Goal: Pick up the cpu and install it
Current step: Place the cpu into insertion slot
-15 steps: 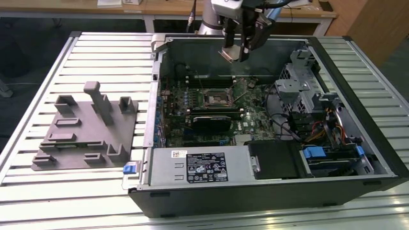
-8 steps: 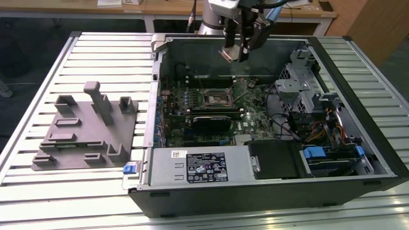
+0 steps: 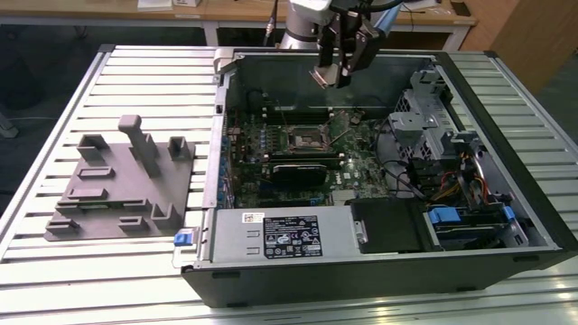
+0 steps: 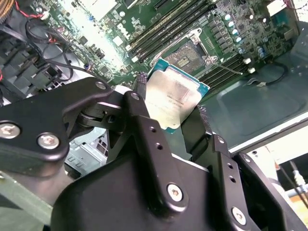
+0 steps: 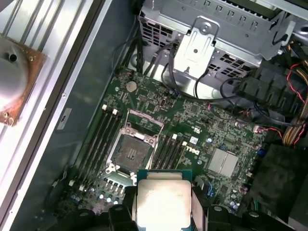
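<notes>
My gripper (image 3: 336,71) hangs over the back of the open computer case (image 3: 505,101), shut on the cpu (image 3: 323,74). The cpu is a small square chip with a silvery top and a blue-green rim. In the second wrist view the cpu (image 4: 174,98) sits tilted between the black fingers (image 4: 144,125), edge-gripped on two sides. In the first wrist view the cpu (image 5: 162,202) lies flat between the jaws. The dark square socket (image 3: 305,140) with its metal frame stands uncovered on the green motherboard, below the chip and apart from it, and is seen in both wrist views (image 4: 185,55) (image 5: 132,149).
A grey fixture (image 3: 122,183) with upright posts lies on the slatted table at the exterior view's left. A silver box with a white label (image 3: 284,233) fills the case's near side. A drive cage and cables (image 3: 434,135) stand at the exterior view's right. A round metal part (image 5: 14,82) rests outside the case.
</notes>
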Controlling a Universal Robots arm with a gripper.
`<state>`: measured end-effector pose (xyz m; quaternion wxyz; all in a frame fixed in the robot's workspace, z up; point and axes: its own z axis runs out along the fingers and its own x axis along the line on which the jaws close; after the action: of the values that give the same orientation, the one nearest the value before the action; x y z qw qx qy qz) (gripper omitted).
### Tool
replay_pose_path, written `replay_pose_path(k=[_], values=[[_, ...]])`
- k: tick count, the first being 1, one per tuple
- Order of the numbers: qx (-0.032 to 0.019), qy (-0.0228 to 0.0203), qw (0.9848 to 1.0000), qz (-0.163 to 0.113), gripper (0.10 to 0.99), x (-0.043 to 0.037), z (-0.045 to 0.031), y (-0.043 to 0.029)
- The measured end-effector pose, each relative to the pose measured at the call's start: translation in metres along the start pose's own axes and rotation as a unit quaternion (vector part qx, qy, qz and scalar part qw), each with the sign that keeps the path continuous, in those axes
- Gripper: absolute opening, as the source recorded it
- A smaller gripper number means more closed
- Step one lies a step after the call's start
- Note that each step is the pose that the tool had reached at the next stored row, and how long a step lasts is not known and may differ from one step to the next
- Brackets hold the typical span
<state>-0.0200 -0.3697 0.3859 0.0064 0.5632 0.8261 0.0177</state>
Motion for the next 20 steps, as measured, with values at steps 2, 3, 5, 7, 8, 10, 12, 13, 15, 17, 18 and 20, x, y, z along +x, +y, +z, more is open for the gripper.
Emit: replay_pose_path(k=[2,3,5,7,8,10,12,13,15,17,18,20], values=[[-0.0001,-0.0003,1.0000,0.008,0.541,0.0000,0.0002,0.0000],[-0.0001,-0.0005,0.9999,0.012,0.541,0.0001,0.0002,0.0000],[-0.0002,-0.0008,0.9998,0.021,0.541,0.0002,0.0004,0.0000],[-0.0003,-0.0011,0.9996,0.029,0.541,0.0002,0.0006,0.0000],[-0.0003,-0.0012,0.9994,0.033,0.541,0.0002,0.0007,0.0001],[-0.0004,-0.0015,0.9991,0.042,0.541,0.0002,0.0009,0.0001],[-0.0005,-0.0019,0.9987,0.052,0.541,0.0004,0.0013,0.0001],[-0.0005,-0.0021,0.9984,0.057,0.541,0.0005,0.0015,0.0001],[-0.0006,-0.0025,0.9977,0.067,0.541,0.0009,0.0018,0.0003],[-0.0008,-0.0029,0.9969,0.079,0.541,0.0012,0.0022,0.0004],[-0.0008,-0.0031,0.9964,0.085,0.541,0.0013,0.0024,0.0004],[-0.0009,-0.0035,0.9953,0.097,0.541,0.0015,0.0028,0.0005]])
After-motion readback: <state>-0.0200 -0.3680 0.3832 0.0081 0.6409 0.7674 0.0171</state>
